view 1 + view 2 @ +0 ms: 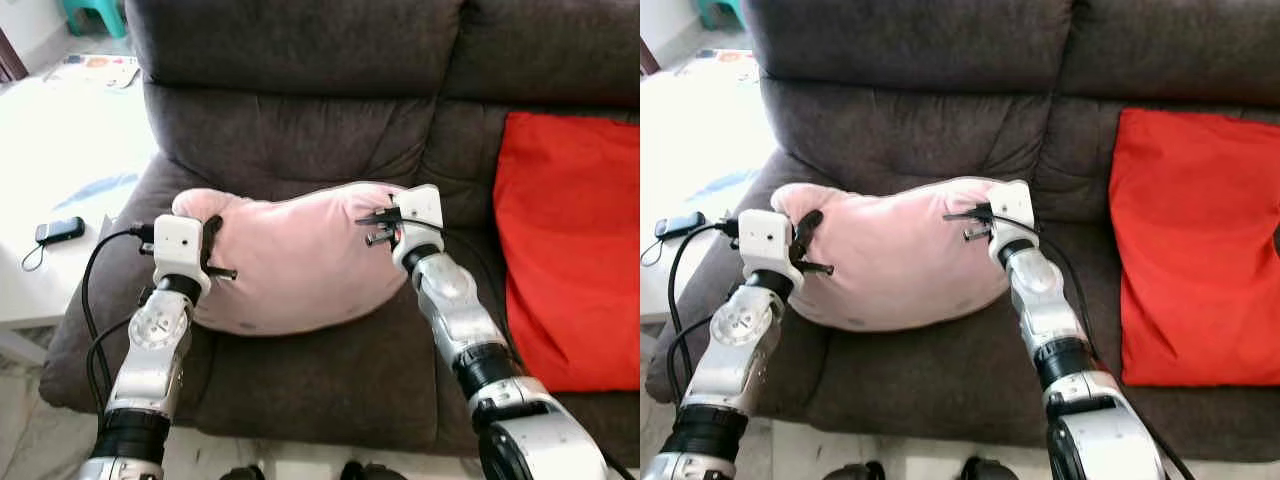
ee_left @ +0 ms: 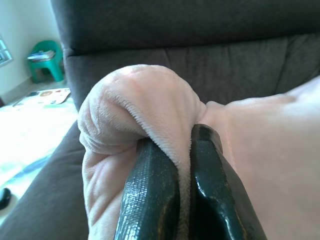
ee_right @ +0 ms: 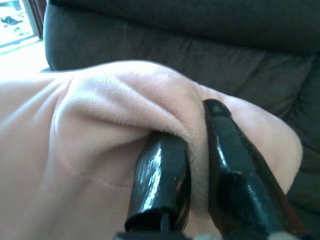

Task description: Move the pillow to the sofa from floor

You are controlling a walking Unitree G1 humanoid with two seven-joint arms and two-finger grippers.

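The pink pillow (image 1: 290, 260) is held above the seat cushion of the dark brown sofa (image 1: 300, 130), near the middle of my head view. My left gripper (image 2: 182, 165) has its jaws clamped on a plush fold at the pillow's 9 o'clock end. My right gripper (image 3: 197, 165) has its jaws pinched on a fold at the pillow's 2 o'clock corner. A red cushion (image 1: 570, 250) leans against the sofa back at 3 o'clock, apart from the pillow. A white table (image 1: 60, 170) stands at 9 o'clock.
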